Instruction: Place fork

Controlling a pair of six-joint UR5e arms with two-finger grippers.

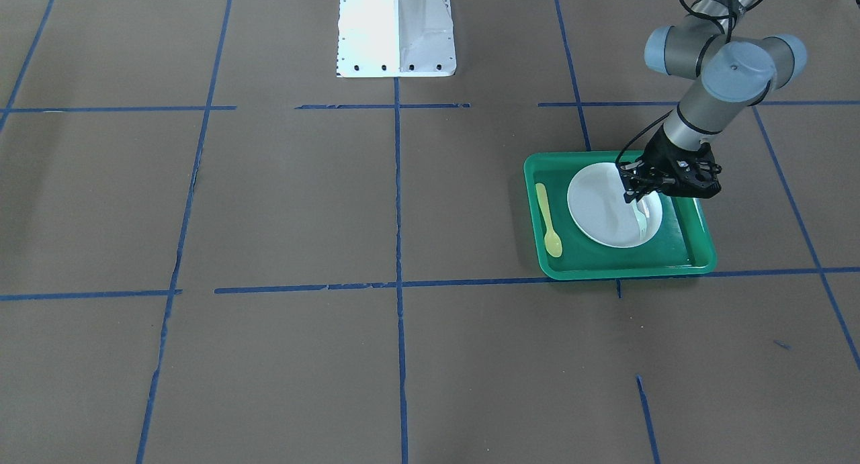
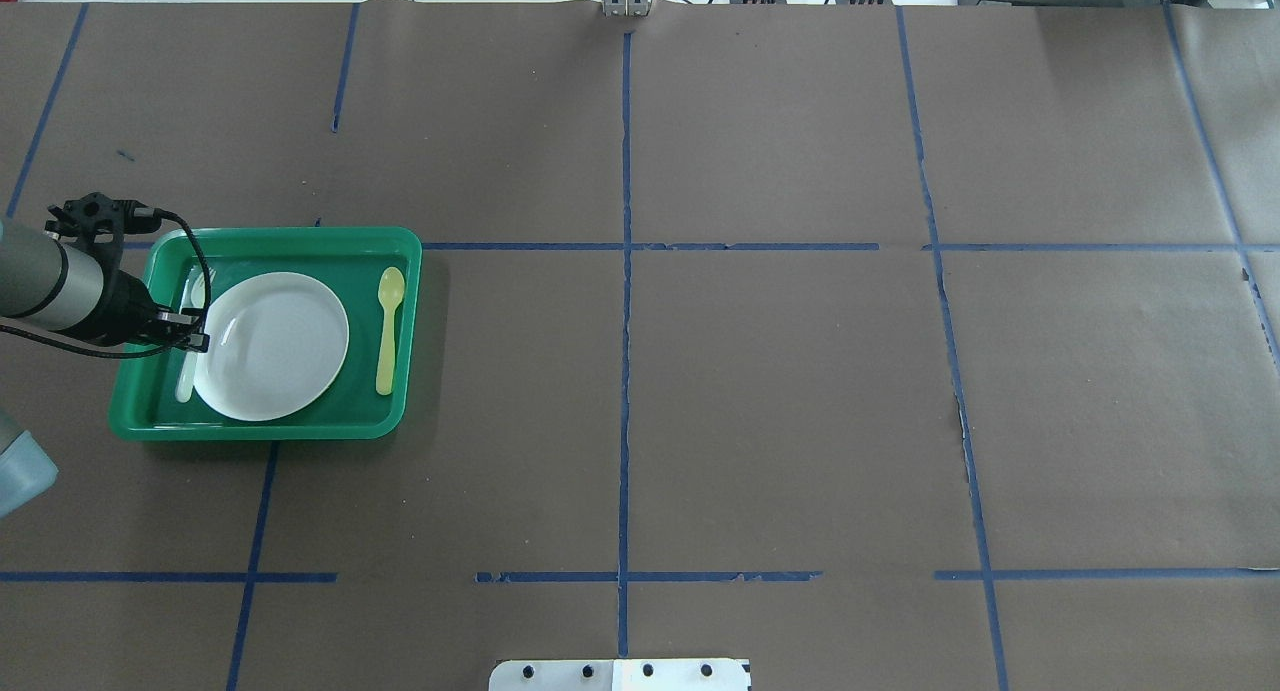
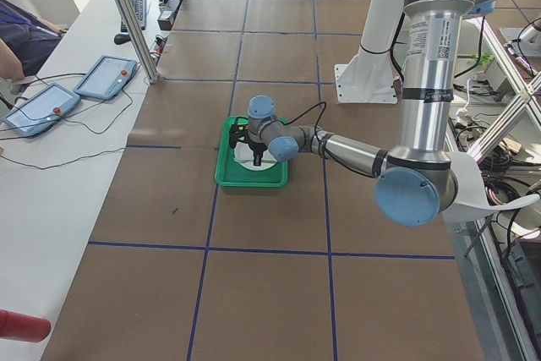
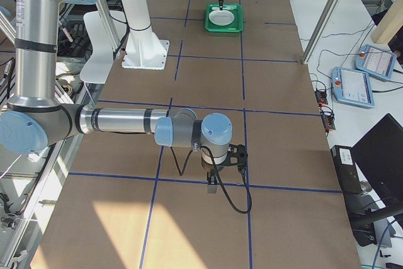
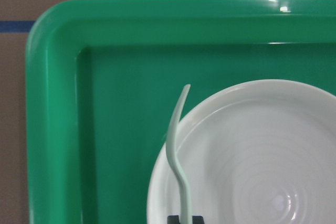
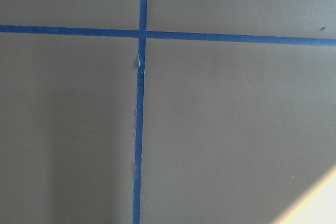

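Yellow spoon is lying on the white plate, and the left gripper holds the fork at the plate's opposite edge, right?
No. The overhead exterior view shows the yellow spoon lying on the green tray floor beside the white plate, not on it. The left gripper does hold the fork at the plate's opposite edge.

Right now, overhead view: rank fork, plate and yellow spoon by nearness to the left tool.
1. fork: at the left tool, tray's left side.
2. plate: mid-tray, beside the tool.
3. yellow spoon: tray's right side, past the plate.
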